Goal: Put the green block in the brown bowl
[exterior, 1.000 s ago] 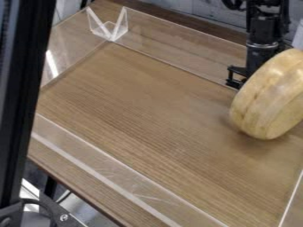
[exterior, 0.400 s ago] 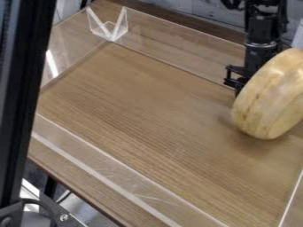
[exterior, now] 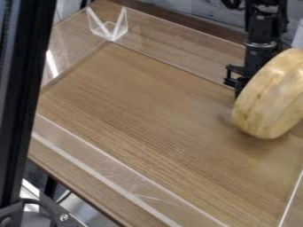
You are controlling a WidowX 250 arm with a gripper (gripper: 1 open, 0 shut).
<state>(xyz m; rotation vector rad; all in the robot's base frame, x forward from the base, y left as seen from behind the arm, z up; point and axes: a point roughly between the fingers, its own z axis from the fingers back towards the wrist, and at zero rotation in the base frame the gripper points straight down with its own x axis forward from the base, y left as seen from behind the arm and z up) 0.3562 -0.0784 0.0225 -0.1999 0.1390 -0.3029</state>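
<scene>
My hand mostly behind bowl at far right of worktop; can't tell opening or hold. Green block not visible. Bowl stands tilted; nudging it blindly could topple it.

A black robot arm reaches down at the far right edge of the surface, its jointed segments stacked close to upright and dark from top to bottom. Its lower end sits low, just behind a large rounded object that hides much of it from this side of the room. The claw is mostly hidden there, with only a dark portion showing, and whether its jaws are parted cannot be made out.
</scene>
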